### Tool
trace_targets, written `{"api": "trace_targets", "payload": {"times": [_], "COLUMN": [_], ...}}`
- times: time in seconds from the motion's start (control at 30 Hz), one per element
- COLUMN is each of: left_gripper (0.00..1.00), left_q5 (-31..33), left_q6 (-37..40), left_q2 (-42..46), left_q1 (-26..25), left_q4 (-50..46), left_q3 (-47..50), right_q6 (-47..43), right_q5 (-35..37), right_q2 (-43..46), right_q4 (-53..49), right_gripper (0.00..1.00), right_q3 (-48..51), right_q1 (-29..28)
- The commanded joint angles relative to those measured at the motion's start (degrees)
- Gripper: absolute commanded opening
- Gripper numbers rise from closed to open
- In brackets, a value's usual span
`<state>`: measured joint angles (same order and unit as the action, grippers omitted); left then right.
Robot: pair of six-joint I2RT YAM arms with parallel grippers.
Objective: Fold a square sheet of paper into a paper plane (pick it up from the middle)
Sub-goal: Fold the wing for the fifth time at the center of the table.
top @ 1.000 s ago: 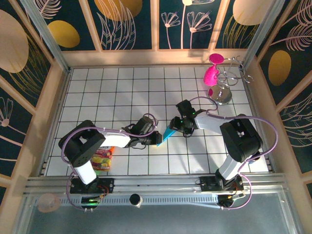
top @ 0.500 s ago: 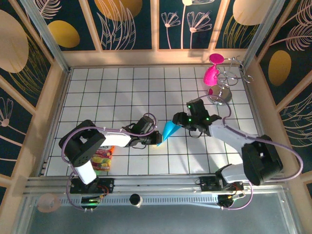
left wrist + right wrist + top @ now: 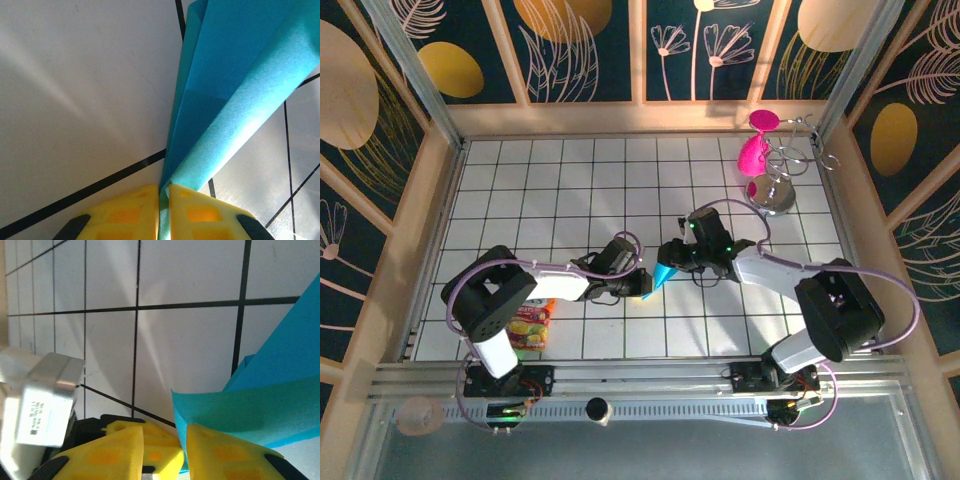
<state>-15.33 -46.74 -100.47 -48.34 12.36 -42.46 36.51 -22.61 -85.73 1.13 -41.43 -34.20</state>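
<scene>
The paper plane (image 3: 666, 271) is a turquoise folded dart held just above the tiles at mid-table. My left gripper (image 3: 642, 285) is shut on its narrow end; the left wrist view has the yellow fingers (image 3: 125, 215) pressed together on the paper (image 3: 235, 90), which widens away from them. My right gripper (image 3: 673, 256) is at the wide end. Its jaws (image 3: 164, 435) stand apart, with the paper's edge (image 3: 250, 407) hanging in the gap against the right finger (image 3: 225, 455).
Pink goblets (image 3: 753, 155) hang on a wire rack (image 3: 778, 193) at the back right. A red-and-yellow snack packet (image 3: 530, 325) lies by the left arm's base. Wooden walls frame the tiled table (image 3: 550, 190).
The right gripper pulled away to the right half a second ago, then came back left onto the paper's wide end with narrower jaws. The left gripper kept still, shut on the paper.
</scene>
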Motion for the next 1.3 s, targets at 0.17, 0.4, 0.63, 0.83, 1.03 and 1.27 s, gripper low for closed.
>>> {"api": "trace_targets", "payload": {"times": [0.17,0.4,0.63,0.83,1.03,1.27], "left_gripper": [0.11,0.11,0.11,0.12,0.13,0.13], "left_q5": [1.56,1.75,1.95,2.15,2.38,2.62], "left_q6": [-0.55,-0.76,-0.9,-1.1,-1.29,-1.49], "left_q2": [-4.45,-4.44,-4.74,-4.74,-4.74,-4.7], "left_q1": [-0.66,-0.68,-0.63,-0.65,-0.64,-0.66], "left_q4": [-3.66,-3.83,-4.16,-4.43,-4.71,-4.8], "left_q3": [0.75,0.93,0.81,0.78,0.88,0.99], "right_q6": [-0.74,-0.49,0.05,0.36,0.71,1.19], "right_q5": [0.15,2.01,3.67,4.36,5.2,5.55], "right_q2": [-5.29,-7.18,-6.93,-7.19,-7.26,-7.6], "right_q4": [2.12,0.98,0.83,1.02,1.86,3.34], "right_gripper": [0.26,0.25,0.25,0.25,0.25,0.25], "right_q3": [-2.24,-2.42,-1.22,-0.49,0.66,2.32], "right_q1": [0.2,0.92,1.41,1.59,1.61,1.9]}}
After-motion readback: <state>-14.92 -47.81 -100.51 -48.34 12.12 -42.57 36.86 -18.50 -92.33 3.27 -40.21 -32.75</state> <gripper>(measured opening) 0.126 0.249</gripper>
